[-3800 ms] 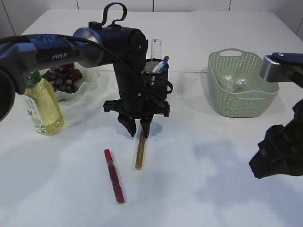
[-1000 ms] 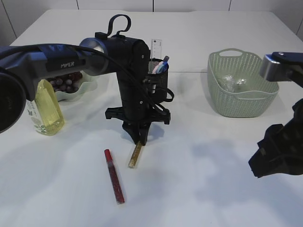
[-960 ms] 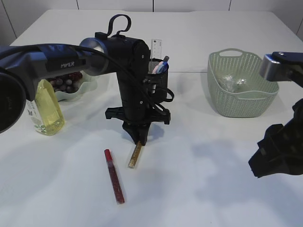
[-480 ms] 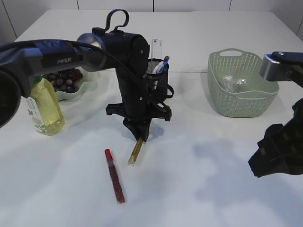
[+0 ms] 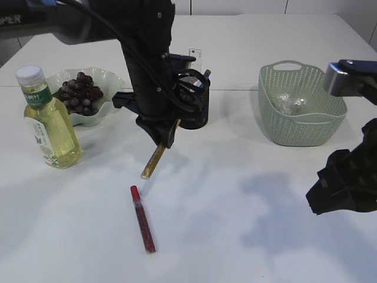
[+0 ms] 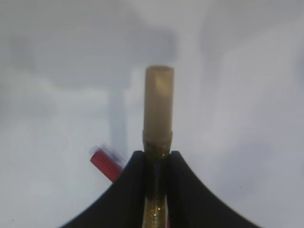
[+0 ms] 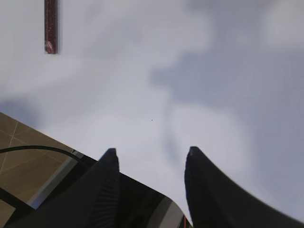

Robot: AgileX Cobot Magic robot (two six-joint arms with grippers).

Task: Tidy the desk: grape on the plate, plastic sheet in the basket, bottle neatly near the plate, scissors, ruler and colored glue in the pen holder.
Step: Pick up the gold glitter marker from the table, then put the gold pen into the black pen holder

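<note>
Gold glue (image 5: 154, 161) in left pincer (image 5: 164, 138)

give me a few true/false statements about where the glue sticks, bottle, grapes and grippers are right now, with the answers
1. The left gripper is shut on the gold glue stick. True.
2. The red glue stick is standing in the pen holder. False: it lies flat on the table.
3. The grapes are on the plate. True.
4. The right gripper holds the bottle. False: its jaws are apart with nothing between them, and the bottle stands upright beside the plate.
5. The basket is empty. False: a crumpled clear plastic sheet lies inside.
</note>
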